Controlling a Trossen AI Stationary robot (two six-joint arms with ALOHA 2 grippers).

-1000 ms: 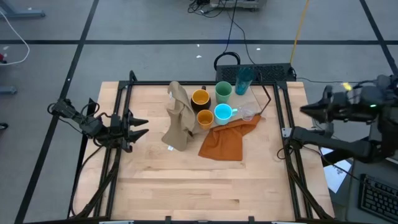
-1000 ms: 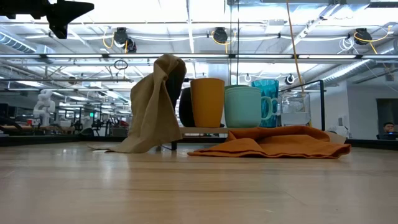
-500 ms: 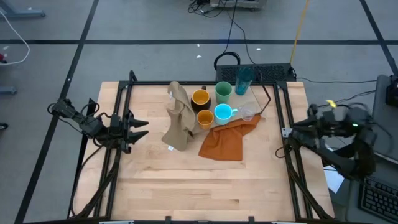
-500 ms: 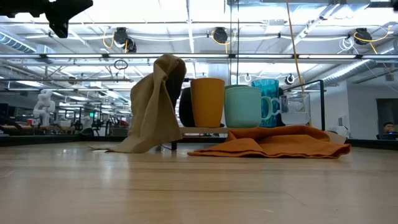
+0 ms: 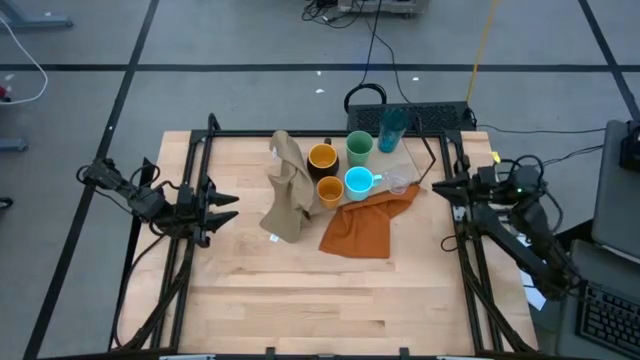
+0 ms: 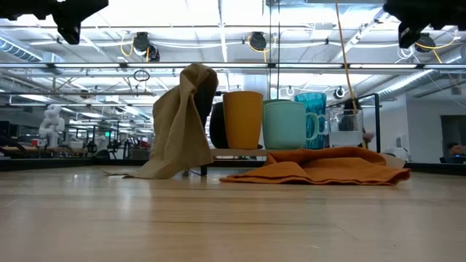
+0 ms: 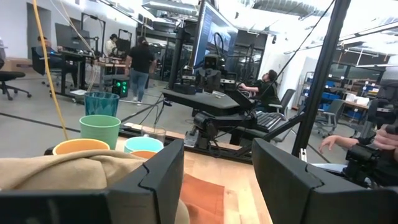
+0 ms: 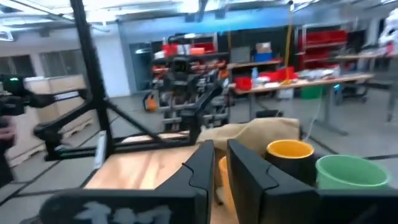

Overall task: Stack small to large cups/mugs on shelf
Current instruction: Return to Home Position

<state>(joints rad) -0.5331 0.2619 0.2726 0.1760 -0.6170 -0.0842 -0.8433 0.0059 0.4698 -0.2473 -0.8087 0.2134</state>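
right gripper (image 5: 437,186) near clear glass (image 5: 399,184)

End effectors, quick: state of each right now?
Left end effector: open, holding nothing.
Right end effector: closed or nearly so, holding nothing.

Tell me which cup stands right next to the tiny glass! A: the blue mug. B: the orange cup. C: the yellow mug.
A: seen from above, the blue mug stands right beside the glass, while the yellow mug and the orange cup sit farther away, on the blue mug's other side.
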